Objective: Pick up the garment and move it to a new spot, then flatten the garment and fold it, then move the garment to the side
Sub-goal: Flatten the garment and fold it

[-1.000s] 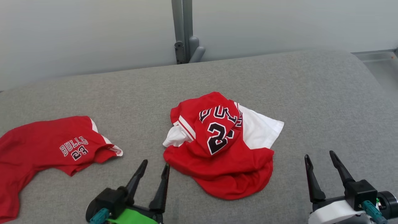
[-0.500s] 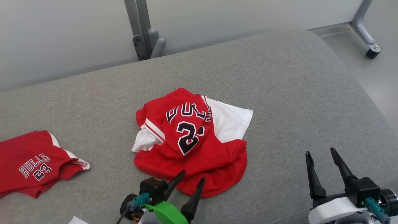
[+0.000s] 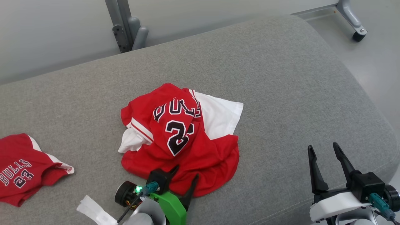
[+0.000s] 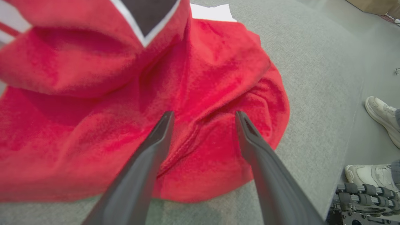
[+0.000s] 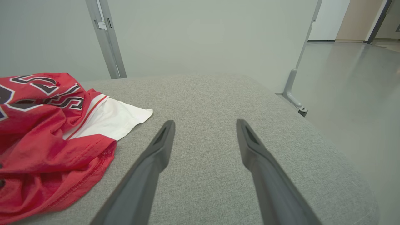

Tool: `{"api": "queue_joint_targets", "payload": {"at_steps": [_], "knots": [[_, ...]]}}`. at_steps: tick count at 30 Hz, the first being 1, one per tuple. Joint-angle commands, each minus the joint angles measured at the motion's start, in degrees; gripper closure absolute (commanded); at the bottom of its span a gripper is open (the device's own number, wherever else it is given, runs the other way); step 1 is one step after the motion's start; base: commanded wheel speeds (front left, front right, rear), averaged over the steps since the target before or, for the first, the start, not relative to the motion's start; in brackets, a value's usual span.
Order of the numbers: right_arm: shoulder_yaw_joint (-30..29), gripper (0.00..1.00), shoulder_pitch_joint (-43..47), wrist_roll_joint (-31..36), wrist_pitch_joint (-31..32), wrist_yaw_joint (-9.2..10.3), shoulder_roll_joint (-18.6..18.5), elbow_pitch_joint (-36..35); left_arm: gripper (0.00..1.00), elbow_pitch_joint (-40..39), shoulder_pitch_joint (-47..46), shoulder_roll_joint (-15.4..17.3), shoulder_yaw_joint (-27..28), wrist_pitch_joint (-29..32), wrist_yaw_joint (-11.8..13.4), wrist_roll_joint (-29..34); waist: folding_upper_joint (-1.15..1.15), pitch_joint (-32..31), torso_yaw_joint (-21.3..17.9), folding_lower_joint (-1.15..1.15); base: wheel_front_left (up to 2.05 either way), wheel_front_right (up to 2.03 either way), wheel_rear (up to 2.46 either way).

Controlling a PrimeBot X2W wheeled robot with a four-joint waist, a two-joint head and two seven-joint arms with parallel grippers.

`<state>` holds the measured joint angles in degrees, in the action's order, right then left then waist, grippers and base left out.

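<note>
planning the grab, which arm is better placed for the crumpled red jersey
Left. The left gripper, open, is at the hem of the crumpled red and white jersey; the right gripper hangs apart over grey fabric cushion.

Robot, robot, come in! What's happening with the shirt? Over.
Left gripper open over crumpled red-and-white jersey, near edge. Right gripper open, apart. Second red garment well clear.

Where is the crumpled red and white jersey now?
In the head view, the jersey lies near the middle of the grey cushion, its near edge at the open left tool; another red garment lies far to its left.
</note>
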<state>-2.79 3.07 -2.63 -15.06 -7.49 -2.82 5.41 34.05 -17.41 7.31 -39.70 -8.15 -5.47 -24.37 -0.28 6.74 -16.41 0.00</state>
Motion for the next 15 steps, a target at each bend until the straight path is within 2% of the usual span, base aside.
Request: {"api": "queue_joint_targets", "payload": {"at_steps": [1,2,3,10,15], "knots": [[0.1,0.0,-0.6,-0.3,-0.2,0.0,-0.1,0.2,0.15,0.8,-1.4,0.6,-0.2,-0.2,0.5,0.7,0.28,0.2,-0.2,0.0,0.0,0.0,0.0],[0.1,0.0,-0.8,-0.4,-0.2,0.0,-0.1,0.2,0.44,1.8,-2.1,0.8,-0.2,-0.6,0.8,1.3,0.28,0.3,-0.2,0.0,0.0,0.0,0.0],[0.2,0.0,-1.0,-0.7,-0.2,0.0,-0.1,0.2,1.0,2.9,-2.6,0.9,-0.2,-0.9,1.0,1.6,0.28,0.4,-0.3,0.0,0.0,0.0,0.0],[-0.5,0.0,-0.3,-1.3,-0.2,0.0,-0.1,0.3,1.0,7.9,-5.2,1.0,0.4,-3.3,0.5,0.6,0.28,0.2,0.3,0.0,0.0,0.0,0.0],[-0.9,0.0,0.2,-1.5,-0.2,0.0,-0.1,0.6,1.0,4.8,-5.2,1.9,2.3,-5.1,-0.5,-1.9,0.28,-0.5,1.0,0.0,0.0,0.0,0.0]]}}
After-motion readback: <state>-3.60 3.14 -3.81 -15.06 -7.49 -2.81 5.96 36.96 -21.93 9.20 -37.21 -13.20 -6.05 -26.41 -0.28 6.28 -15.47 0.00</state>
